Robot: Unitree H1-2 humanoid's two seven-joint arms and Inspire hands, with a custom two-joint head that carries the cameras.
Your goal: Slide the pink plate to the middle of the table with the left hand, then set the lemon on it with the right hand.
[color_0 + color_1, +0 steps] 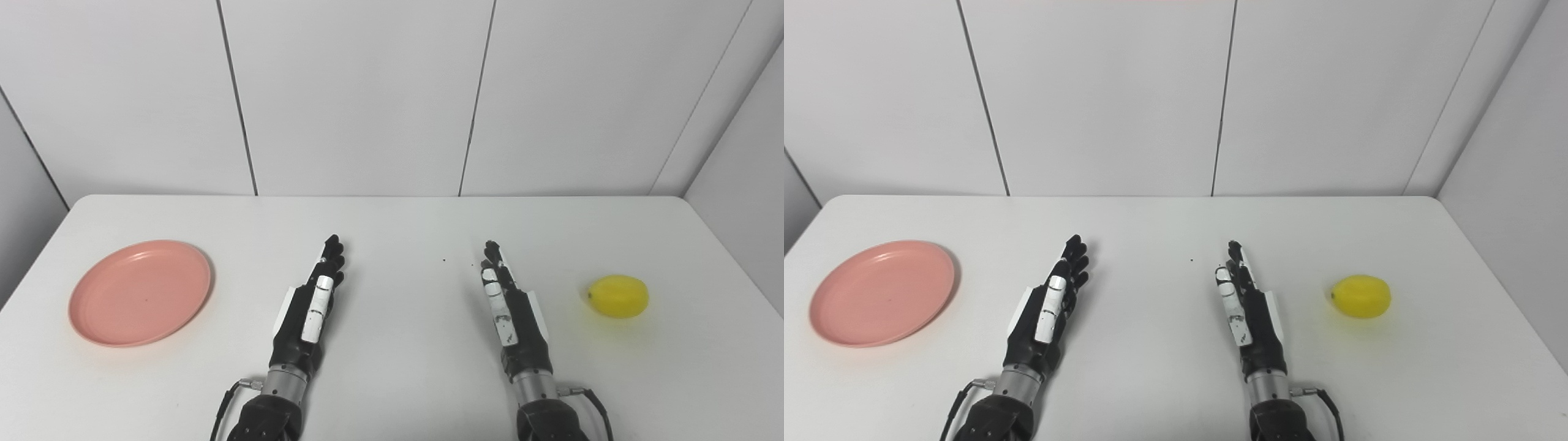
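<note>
Nothing of the task was done when I checked: the pink plate sat at the table's left side, well apart from my left hand, whose fingers were stretched out and empty. My right hand was likewise released. The lemon lay far right, untouched; I saw nothing blocking the middle.

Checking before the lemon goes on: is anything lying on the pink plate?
Nothing lies on the pink plate; its whole top shows bare. The table beneath it is hidden.
</note>
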